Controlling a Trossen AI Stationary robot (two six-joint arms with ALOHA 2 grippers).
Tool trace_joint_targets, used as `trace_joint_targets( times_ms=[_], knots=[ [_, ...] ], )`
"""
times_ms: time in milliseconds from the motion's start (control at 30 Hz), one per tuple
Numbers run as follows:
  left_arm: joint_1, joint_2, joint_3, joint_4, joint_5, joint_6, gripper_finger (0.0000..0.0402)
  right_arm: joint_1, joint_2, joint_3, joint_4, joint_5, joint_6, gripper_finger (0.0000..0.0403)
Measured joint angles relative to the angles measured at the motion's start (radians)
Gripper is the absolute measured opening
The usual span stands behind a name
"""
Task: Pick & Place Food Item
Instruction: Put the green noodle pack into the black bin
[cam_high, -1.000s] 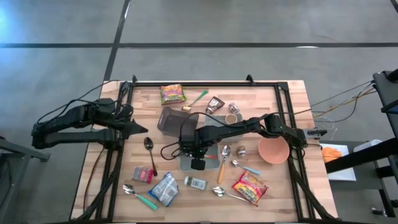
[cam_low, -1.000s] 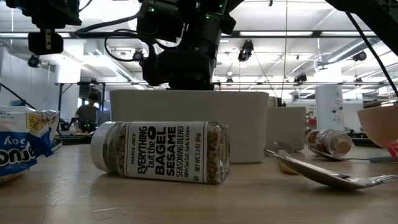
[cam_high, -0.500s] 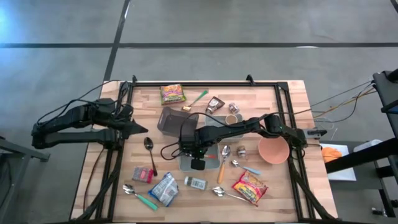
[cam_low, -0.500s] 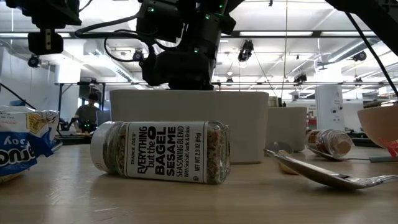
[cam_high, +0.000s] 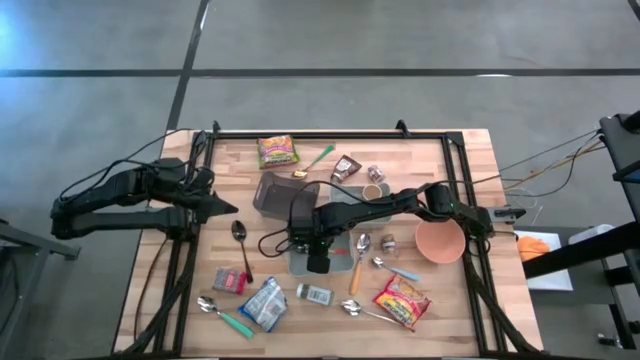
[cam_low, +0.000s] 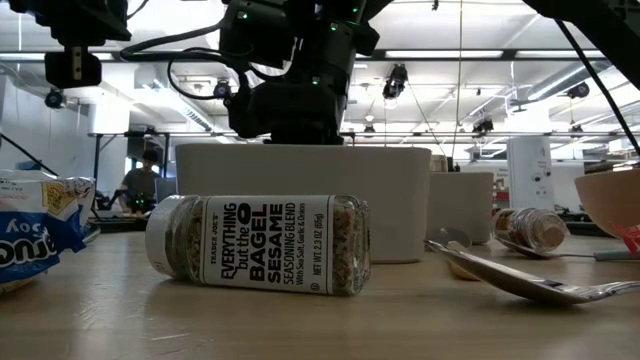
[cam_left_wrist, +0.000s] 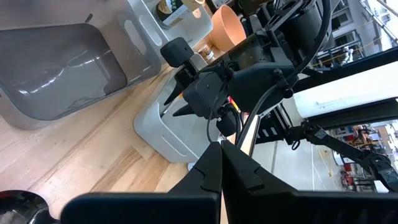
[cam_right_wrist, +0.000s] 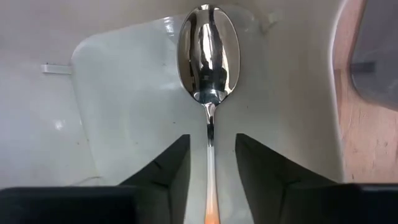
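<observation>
Care was needed: the spoon (cam_right_wrist: 209, 74) lay in the white bin (cam_right_wrist: 112, 118), between the right gripper (cam_right_wrist: 210, 165)'s 2 parted fingers; a straight lift was advised, left gripper (cam_left_wrist: 221, 163) pressed together.

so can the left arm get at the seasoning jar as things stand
Probably yes. The left hand waits shut at the table's left edge, and the jar lies in the open near the front edge. The black spoon and small packets sit along the way but don't cover it.

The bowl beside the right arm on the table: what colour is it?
The bowl is a peach-orange colour, best seen in the high view.
</observation>
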Motion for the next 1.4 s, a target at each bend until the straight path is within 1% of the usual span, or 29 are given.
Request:
trace_joint_targets(
  times_ms=[167,300,500,700,1000,1067,1167,1267,1400],
  knots=[
    [0.0,0.0,0.0,0.0,0.0,0.0,0.0,0.0,0.0,0.0,0.0,0.0,0.003,0.0171],
    [0.0,0.0,0.0,0.0,0.0,-0.001,0.0,0.0,0.0,0.0,0.0,0.0,0.009,0.0194],
    [0.0,0.0,0.0,0.0,0.0,-0.003,0.0,0.0,-0.024,0.006,-0.006,-0.003,0.05,0.02],
    [0.0,0.0,0.0,0.0,0.0,-0.003,0.0,0.0,-0.126,0.016,-0.049,0.02,0.13,0.02],
    [0.0,0.002,0.0,0.0,0.0,-0.003,0.0,0.031,-0.285,0.003,-0.209,0.193,0.32,0.02],
    [0.0,0.004,0.0,0.0,-0.001,-0.003,0.0,0.039,-0.309,-0.003,-0.225,0.213,0.379,0.02],
    [0.0,0.011,0.0,0.0,-0.008,0.0,0.0,0.053,-0.335,-0.007,-0.247,0.214,0.454,0.02],
    [0.0,0.023,0.0,0.0,-0.011,0.001,0.0,0.067,-0.358,-0.007,-0.3,0.237,0.521,0.02],
    [0.0,0.046,0.0,0.0,-0.011,0.001,0.0,0.085,-0.376,-0.008,-0.424,0.317,0.597,0.02]
  ],
)
